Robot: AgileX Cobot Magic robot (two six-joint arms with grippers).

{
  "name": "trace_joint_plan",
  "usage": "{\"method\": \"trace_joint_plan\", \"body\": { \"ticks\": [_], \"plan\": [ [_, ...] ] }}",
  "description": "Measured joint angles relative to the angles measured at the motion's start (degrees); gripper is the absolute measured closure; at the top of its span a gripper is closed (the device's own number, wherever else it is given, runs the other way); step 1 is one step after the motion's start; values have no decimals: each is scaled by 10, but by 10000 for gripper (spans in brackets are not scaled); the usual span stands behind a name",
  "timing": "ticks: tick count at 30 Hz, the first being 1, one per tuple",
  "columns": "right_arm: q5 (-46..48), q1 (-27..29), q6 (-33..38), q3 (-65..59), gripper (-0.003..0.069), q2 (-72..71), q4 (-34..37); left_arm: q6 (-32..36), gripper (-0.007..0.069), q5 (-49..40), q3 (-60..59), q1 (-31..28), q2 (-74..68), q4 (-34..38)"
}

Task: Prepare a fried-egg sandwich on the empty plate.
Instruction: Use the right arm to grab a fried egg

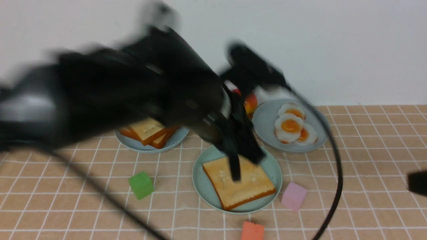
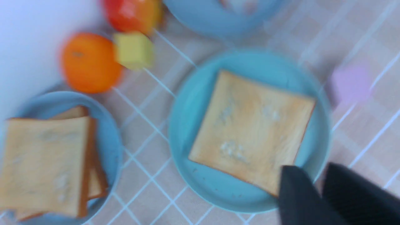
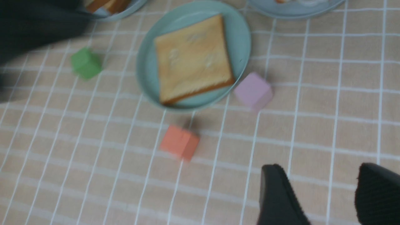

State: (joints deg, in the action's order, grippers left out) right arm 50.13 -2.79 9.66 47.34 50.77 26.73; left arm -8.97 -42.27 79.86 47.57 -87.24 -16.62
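1. 1 toast slice (image 1: 238, 181) lies flat on the mint-green plate (image 1: 201, 178), front and centre on the checked cloth. The sandwich's base is down; egg and top slice are yet to come.
2. Over that slice's corner hangs the left gripper (image 2: 314, 178), blurred, jaws slightly parted and holding nothing. The right gripper (image 3: 322, 181) hovers over the cloth well to the side, jaws wide apart, also empty.
3. 3 fried eggs (image 1: 292, 126) wait on the egg plate (image 1: 267, 116), grey-blue, behind and right. At least 2 slices make the toast stack (image 1: 150, 131) on the bread plate (image 1: 176, 138), grey-blue, behind and left.
4. Also counted: 3 plates in all, 4 blocks (green cube (image 1: 141, 185), pink cube (image 1: 293, 196), orange cube (image 1: 252, 231), yellow cube (image 2: 133, 50)), 1 orange (image 2: 89, 62) and 1 reddish fruit (image 2: 131, 14), too blurred to name.
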Motion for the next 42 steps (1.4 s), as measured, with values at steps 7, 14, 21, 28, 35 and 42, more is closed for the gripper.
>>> {"method": "trace_joint_plan", "body": {
  "ticks": [7,14,21,28,35,42],
  "plan": [
    [-67,0,0,70,313,224,23,-64,638,61,-151,-1,232,14],
    [-85,0,42,186,313,426,92,-123,638,201,-366,-1,432,19],
    [-92,0,80,359,310,596,110,-173,638,318,-478,-1,522,19],
    [-84,0,81,525,310,742,84,-182,638,353,-481,-1,523,19],
    [-86,0,80,595,310,801,74,-182,638,358,-481,-1,523,22],
    [-92,0,80,600,310,817,66,-182,638,358,-481,-1,523,23]
  ]
}}
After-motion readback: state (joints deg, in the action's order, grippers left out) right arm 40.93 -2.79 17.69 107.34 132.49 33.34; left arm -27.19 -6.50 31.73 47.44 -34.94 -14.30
